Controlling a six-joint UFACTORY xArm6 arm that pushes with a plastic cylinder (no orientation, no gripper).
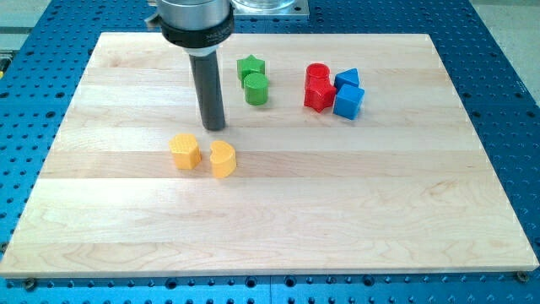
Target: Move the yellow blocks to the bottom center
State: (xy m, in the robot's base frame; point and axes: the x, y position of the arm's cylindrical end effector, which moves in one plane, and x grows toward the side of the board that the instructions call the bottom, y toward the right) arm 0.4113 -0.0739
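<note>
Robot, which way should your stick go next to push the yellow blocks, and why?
Probably straight toward the view's bottom. My tip sits just above the gap between the yellow hexagon-like block and the yellow heart-shaped block, so pushing down should nudge both toward the bottom center, though they may spread apart.

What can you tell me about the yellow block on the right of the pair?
The yellow heart-shaped block looks like matte plastic and stands flat on the pale wooden board, left of the view's centre. A yellow hexagonal block sits just to its left, with a narrow gap between them. My tip rests just above it toward the view's top, apparently not touching.
</note>
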